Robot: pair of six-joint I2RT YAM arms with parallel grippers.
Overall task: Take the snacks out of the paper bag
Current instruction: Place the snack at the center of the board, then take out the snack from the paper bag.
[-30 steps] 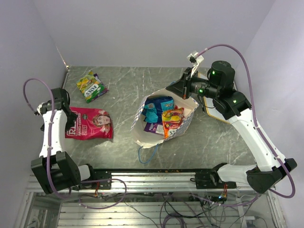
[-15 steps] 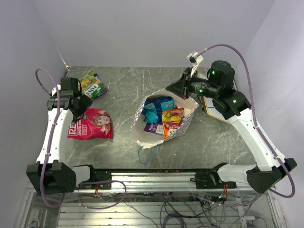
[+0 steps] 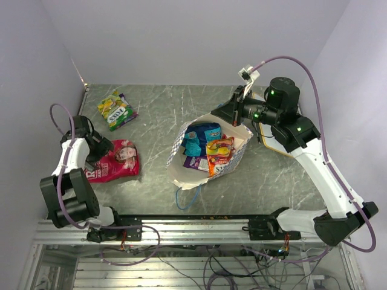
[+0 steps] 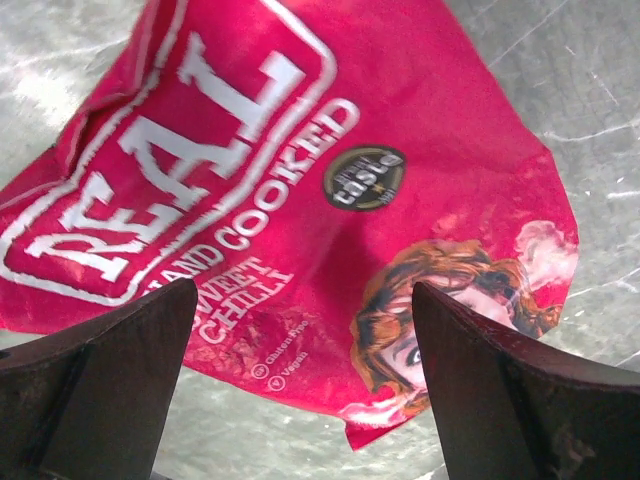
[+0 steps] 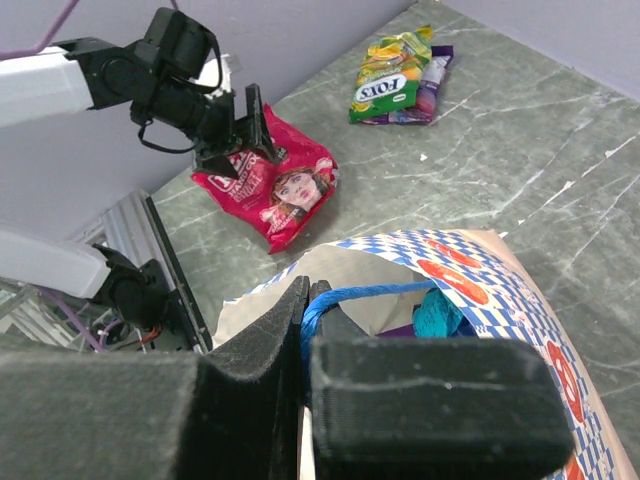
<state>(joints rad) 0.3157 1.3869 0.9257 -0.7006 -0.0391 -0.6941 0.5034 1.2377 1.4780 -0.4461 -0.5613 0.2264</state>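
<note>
The paper bag (image 3: 177, 174), blue-and-white checked with a cream inside, lies mouth-up at mid-table. Blue (image 3: 203, 135), orange (image 3: 221, 152) and purple (image 3: 195, 162) snacks show inside it. My right gripper (image 5: 318, 310) is shut on its blue string handle (image 5: 372, 296) at the far rim, seen from above as the right gripper (image 3: 233, 115). A red packet (image 3: 121, 160) lies flat at the left. My left gripper (image 4: 305, 400) hangs open just above that red packet (image 4: 300, 180), holding nothing. A yellow-green packet (image 3: 116, 110) lies further back.
A flat board (image 3: 269, 146) lies under the right arm. The bag's other blue handle (image 3: 187, 196) trails toward the metal rail (image 3: 193, 220). Walls close the left, back and right. A purple packet (image 5: 436, 72) sits under the yellow-green packet (image 5: 388, 82).
My left arm swung in over the red packet, then came down toward it, and its jaws stayed wide open. The right arm and the bag have not moved.
</note>
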